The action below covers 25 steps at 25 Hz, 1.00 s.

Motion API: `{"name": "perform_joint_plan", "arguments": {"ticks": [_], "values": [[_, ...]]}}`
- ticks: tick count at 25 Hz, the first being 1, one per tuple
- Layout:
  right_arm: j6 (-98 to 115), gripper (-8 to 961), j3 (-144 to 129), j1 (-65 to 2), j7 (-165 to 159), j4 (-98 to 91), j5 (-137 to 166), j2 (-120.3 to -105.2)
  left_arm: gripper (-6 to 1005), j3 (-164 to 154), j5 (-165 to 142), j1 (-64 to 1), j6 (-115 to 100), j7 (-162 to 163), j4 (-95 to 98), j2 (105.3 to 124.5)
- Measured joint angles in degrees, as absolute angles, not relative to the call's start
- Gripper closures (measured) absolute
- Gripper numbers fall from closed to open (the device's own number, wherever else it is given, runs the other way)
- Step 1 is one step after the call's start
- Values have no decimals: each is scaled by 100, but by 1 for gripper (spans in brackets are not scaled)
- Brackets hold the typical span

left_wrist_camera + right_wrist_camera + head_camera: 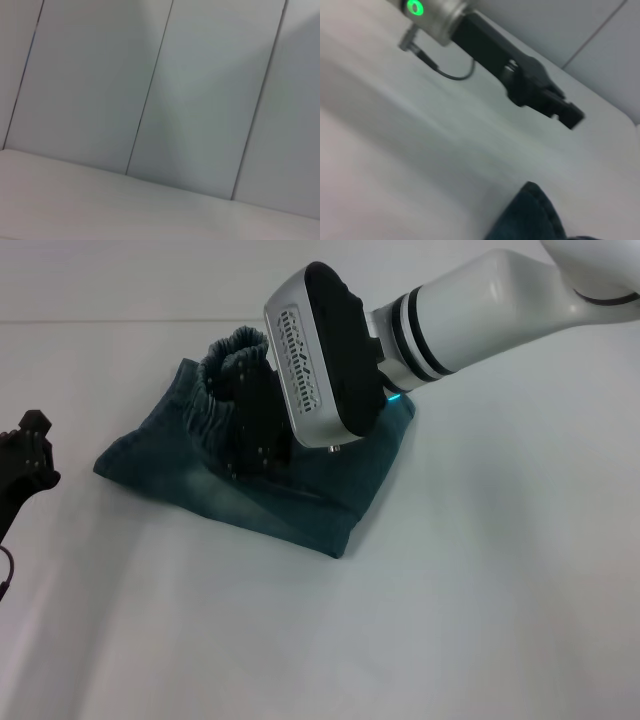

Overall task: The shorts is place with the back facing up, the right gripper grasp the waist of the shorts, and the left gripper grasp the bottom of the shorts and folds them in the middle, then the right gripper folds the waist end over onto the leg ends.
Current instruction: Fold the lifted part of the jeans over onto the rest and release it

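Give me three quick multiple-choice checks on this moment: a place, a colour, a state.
1. Where is the left gripper?
A. over the shorts
B. off at the robot's left, clear of the shorts
C. on the waist

2. What colour is the light on the left arm?
A. green
B. red
C. white

3. How do the shorts lie?
A. spread out flat
B. hanging in the air
C. folded, waist bunched up at the right gripper

Key: 1 B, head view shows it beside the cloth; 2 A, right wrist view shows green; 3 C, layers are doubled.
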<state>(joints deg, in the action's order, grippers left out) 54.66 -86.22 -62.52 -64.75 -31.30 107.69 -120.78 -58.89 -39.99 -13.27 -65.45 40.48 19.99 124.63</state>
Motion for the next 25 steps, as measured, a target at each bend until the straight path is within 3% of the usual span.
{"name": "perform_joint_plan", "arguments": {"ticks": [3, 9, 11, 25], "values": [[5540, 423, -8624, -6221, -6460, -3124, 10695, -12068, 907, -5922, -3999, -1347, -6518, 4033, 1997, 12463], [5861, 184, -8638, -6179, -6467, -3193, 10655, -12060, 901, -5944, -4002, -1348, -6539, 4033, 1964, 12463], [5930, 28, -8658, -6178, -6465, -3229, 10658, -12058, 898, -5951, -4036, -1347, -6546, 4033, 1939, 12463], [5036, 34, -9886, -6239, -6961, -3336, 10884, -12079, 883, -5950, -4141, -1328, -6678, 3995, 1676, 12463]]}}
